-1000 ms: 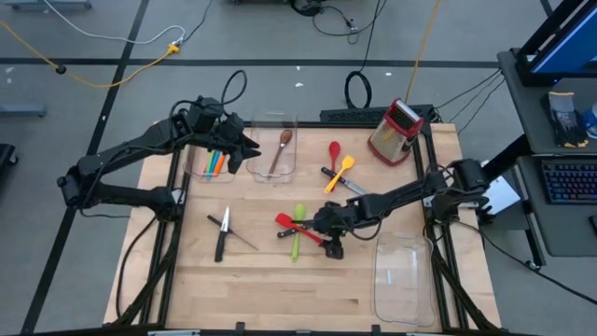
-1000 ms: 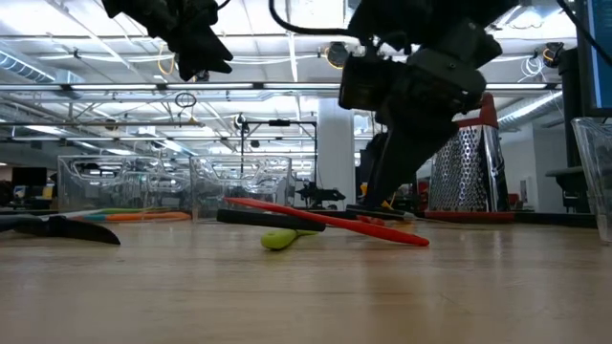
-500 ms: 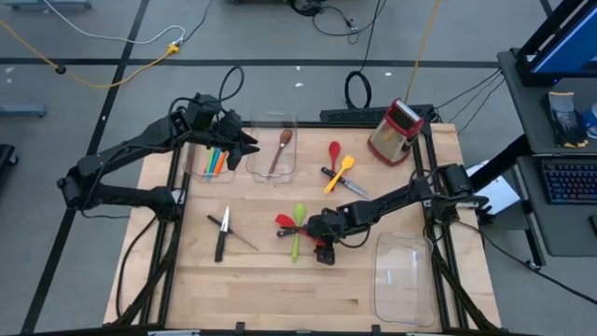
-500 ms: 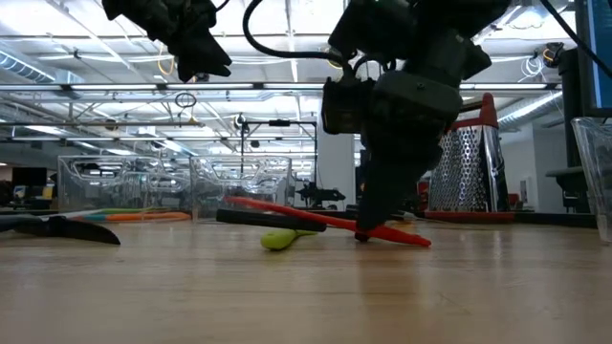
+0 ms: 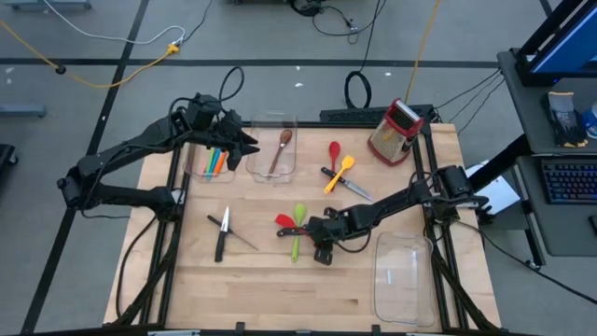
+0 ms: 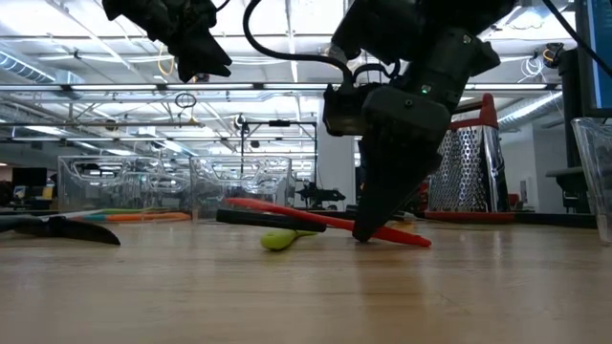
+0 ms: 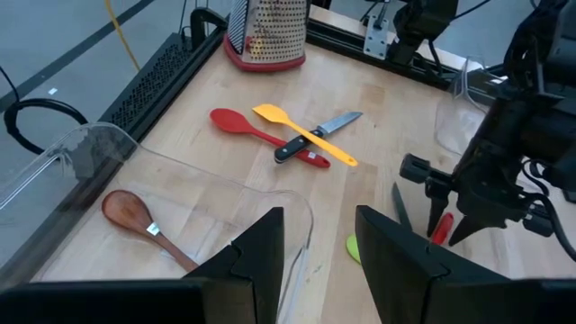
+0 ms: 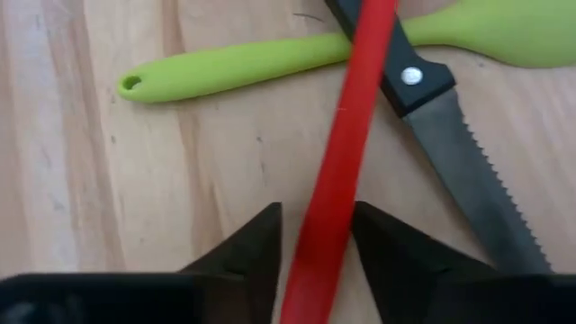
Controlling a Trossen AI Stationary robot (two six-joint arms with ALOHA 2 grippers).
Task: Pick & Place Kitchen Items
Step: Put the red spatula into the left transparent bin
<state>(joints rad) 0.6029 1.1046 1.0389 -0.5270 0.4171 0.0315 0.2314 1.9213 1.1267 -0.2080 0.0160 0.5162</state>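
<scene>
My right hand (image 5: 323,252) has come down onto the worktop (image 5: 270,289) since a second ago, and its fingers, wide then, have drawn in against the handle of the red spatula (image 8: 337,162); I judge the grasp is as good as made, so lifting comes next, probably toward the empty bin (image 5: 401,280) near that arm. The spatula lies mid-worktop, crossed over a green spoon (image 5: 298,224) and a serrated knife (image 8: 450,135), which may shift as it rises. My left hand (image 5: 244,145) hovers above the two back bins (image 5: 254,173), fingers part open, holding nothing.

Counted:
- three clear bins; one holds a wooden spoon (image 5: 280,149), one a few coloured utensils (image 5: 215,161), too bunched to number.
- loose: one red spoon (image 5: 334,149), one yellow spatula (image 5: 340,171), one knife under it (image 5: 353,188).
- two crossed knives (image 5: 221,238) at the left, as far as I can tell.
- one grater (image 5: 396,131).
</scene>
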